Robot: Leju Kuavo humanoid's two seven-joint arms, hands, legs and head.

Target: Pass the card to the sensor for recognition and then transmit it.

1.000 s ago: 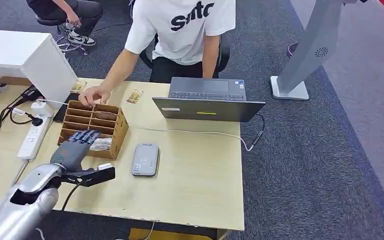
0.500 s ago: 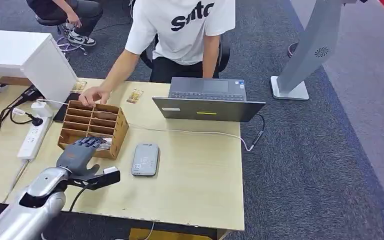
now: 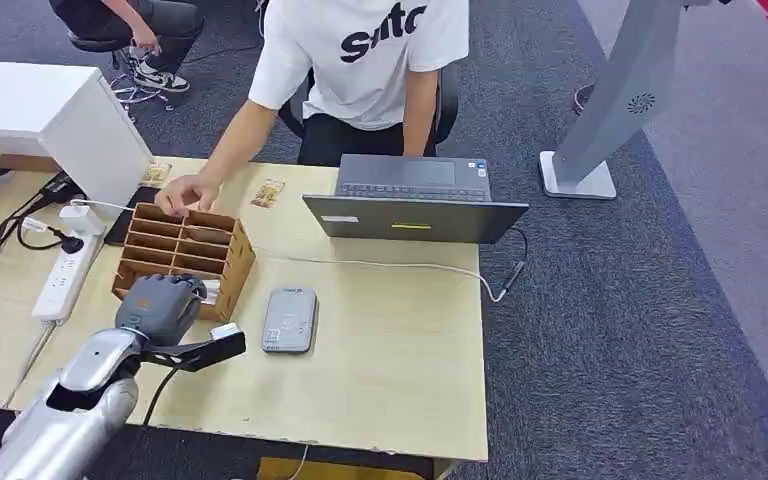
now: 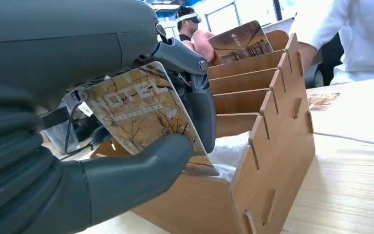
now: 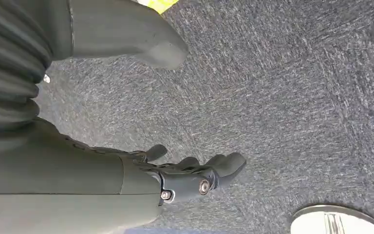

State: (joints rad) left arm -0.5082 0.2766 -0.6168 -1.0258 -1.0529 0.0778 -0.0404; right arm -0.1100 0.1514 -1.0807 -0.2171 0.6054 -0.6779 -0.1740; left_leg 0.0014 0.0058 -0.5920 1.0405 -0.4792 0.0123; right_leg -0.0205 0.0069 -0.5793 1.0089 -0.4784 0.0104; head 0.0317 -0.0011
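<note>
My left hand (image 3: pixel 163 302) sits at the near end of the wooden slotted card holder (image 3: pixel 222 236) on the table. Its thumb and fingers pinch a hotel card (image 4: pixel 143 117) printed with autumn trees, just above the holder's (image 4: pixel 272 146) front slot. The grey card sensor (image 3: pixel 290 318) lies flat on the table, a short way to the right of my left hand. My right hand (image 5: pixel 185 178) hangs over the carpet with its fingers apart and holds nothing.
A person in a white shirt (image 3: pixel 365 50) sits behind the table, one hand (image 3: pixel 188 190) on the holder's far end. An open laptop (image 3: pixel 412 200) with a cable stands at the back right. A white power strip (image 3: pixel 60 280) and a white box (image 3: pixel 60 115) lie left. Loose cards (image 3: pixel 268 192) rest near the far edge.
My left hand has drawn back toward me from the holder's slots and closed its fingers around the card.
</note>
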